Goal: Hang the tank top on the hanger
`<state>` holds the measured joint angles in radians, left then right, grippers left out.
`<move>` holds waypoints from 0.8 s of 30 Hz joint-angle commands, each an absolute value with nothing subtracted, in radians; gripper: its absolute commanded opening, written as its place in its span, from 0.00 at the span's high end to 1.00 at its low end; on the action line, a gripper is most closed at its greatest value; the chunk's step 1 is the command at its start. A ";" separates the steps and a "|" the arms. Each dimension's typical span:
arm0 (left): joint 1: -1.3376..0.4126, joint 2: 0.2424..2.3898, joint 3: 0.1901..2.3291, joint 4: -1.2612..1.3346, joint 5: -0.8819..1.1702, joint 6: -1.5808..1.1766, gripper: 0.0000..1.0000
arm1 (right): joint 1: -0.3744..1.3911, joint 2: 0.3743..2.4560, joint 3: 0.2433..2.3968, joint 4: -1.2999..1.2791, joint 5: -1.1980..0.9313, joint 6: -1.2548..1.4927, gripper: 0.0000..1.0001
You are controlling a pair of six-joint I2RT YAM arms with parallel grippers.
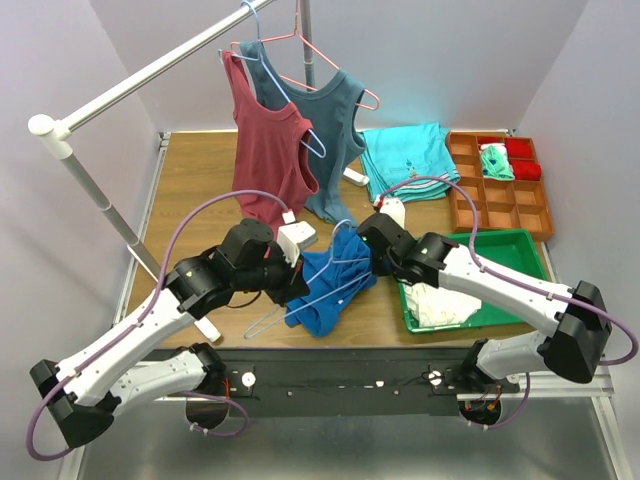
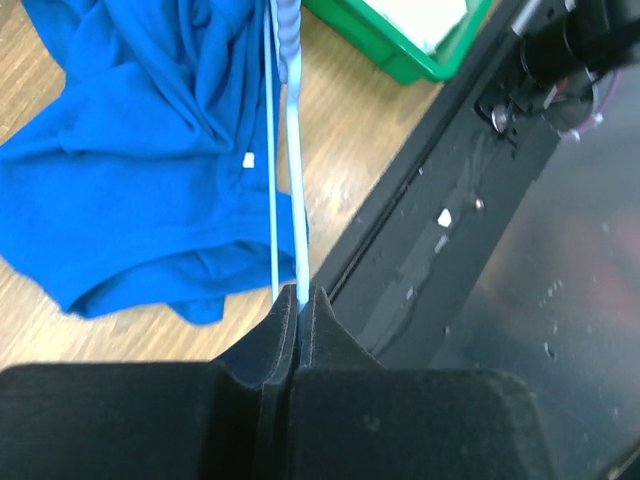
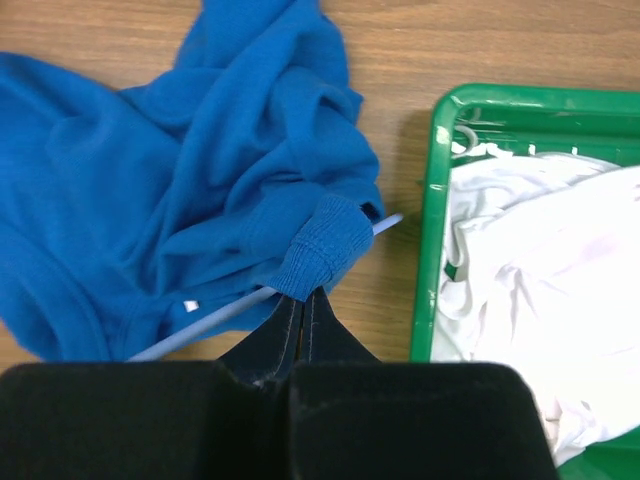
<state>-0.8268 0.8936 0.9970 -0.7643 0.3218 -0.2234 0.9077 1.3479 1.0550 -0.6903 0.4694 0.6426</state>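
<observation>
**Table** (image 1: pixel 200 170): the tank top (image 1: pixel 335 290) lies crumpled near the front edge, just left of the green tray (image 1: pixel 520 245). It is not hung.

**Hanger** (image 2: pixel 293 180): it is held up above the table, and one wire runs through the bunched fabric. A ribbed strap is gathered around that wire.

**Left gripper** (image 2: pixel 300 296): the jaws are together, clamped on the hanger wire.

**Right gripper** (image 3: pixel 303 296): the jaws are together, pinching the ribbed strap edge where it wraps the wire.

**Assessment:** threading appears begun, with one strap on.

**Outstanding:** the second shoulder needs seating and the fabric needs spreading. Whether the hook passes through the neck opening cannot be told.
</observation>
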 commanded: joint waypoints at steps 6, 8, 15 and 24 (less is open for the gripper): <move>-0.854 0.926 0.855 -0.349 0.281 -0.423 1.00 | 0.907 1.312 1.230 -0.726 0.353 0.538 0.99; -0.865 0.942 0.828 -0.264 0.275 -0.439 1.00 | 0.907 1.305 1.253 -0.741 0.374 0.529 0.99; -0.893 1.051 0.750 -0.017 0.224 -0.505 1.00 | 0.905 1.250 1.169 -0.703 0.379 0.554 0.99; -0.899 1.189 0.718 0.124 0.222 -0.518 1.00 | 0.907 1.103 1.033 -0.661 0.427 0.557 0.56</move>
